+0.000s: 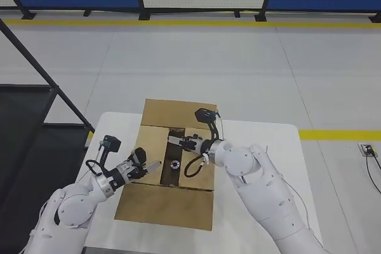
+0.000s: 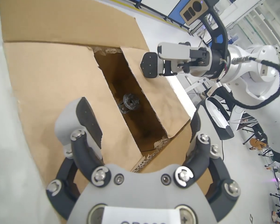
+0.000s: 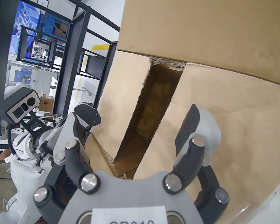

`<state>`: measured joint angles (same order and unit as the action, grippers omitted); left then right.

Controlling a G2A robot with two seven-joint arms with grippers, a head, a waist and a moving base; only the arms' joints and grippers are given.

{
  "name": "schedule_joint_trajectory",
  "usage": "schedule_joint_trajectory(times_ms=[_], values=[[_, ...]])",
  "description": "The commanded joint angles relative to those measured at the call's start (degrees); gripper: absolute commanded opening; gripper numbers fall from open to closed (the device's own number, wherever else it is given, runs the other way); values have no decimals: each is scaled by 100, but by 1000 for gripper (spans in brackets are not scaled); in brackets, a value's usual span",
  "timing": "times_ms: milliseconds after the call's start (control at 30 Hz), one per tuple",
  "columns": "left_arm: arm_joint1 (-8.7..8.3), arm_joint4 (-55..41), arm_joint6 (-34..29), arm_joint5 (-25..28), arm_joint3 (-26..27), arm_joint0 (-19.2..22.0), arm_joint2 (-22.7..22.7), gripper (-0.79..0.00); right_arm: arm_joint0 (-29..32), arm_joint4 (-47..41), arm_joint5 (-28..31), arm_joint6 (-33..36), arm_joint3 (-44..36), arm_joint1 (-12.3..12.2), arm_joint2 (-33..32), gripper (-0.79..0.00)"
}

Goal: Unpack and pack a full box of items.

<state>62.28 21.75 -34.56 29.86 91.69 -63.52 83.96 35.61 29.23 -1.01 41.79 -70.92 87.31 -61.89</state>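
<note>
Top view: brown corrugated cardboard box [image 1: 171, 206] in the middle of the white surface [image 1: 267, 136], far and near outer flaps folded out flat, two inner flaps almost meeting over a narrow slot. Down in that slot, a small dark round toothed part [image 1: 175, 165]. Left pincer [image 1: 151, 167] over the left inner flap, just beside the slot and the dark part, fingers spread, nothing between them. Right pincer [image 1: 180, 143] over the far stretch of the slot, beyond the part, apart from it.

Left wrist view: left pincer [image 2: 140, 110] spread wide above the flap, holding nothing. Slot straight ahead, with the dark toothed part [image 2: 129, 102] low on the box floor, beyond the fingertips and untouched. Right pincer [image 2: 151, 66] across the slot above the opposite flap, one black dotted pad turned this way.

Right wrist view: right pincer [image 3: 140, 115] spread, gripping nothing, poised above the slot and the inner flap of the box [image 3: 224, 99]. Slot interior dim, contents impossible to make out.
</note>
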Motion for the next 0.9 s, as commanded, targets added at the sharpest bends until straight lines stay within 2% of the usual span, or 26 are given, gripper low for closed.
schedule_joint_trajectory(times_ms=[0, 133, 233, 333, 500, 800, 867], values=[[-25, -85, 45, 7, 156, -64, 170, 0, 137, 33, 67, 48, -340, -42, -96, 0], [-87, -358, 124, 76, 509, -288, 638, 0, 507, 29, 310, 198, -1130, -153, -406, 0], [-158, -601, 27, 248, 752, -622, 1174, 0, 761, 142, 345, 274, -1588, -238, -674, 0], [-233, -979, -208, 488, 855, -1139, 1788, 0, 912, 248, 298, 133, -1779, -293, -900, 0], [-363, -1346, -1110, 860, 853, -2138, 2734, 0, 961, 308, 238, 165, -1786, -328, -1014, 0], [-372, -1355, -1202, 865, 858, -2210, 2780, 0, 980, 282, 232, 116, -1757, -327, -1021, 0], [-370, -1330, -1173, 840, 886, -2215, 2744, 0, 908, 146, 209, -172, -1312, -307, -1007, 0]])
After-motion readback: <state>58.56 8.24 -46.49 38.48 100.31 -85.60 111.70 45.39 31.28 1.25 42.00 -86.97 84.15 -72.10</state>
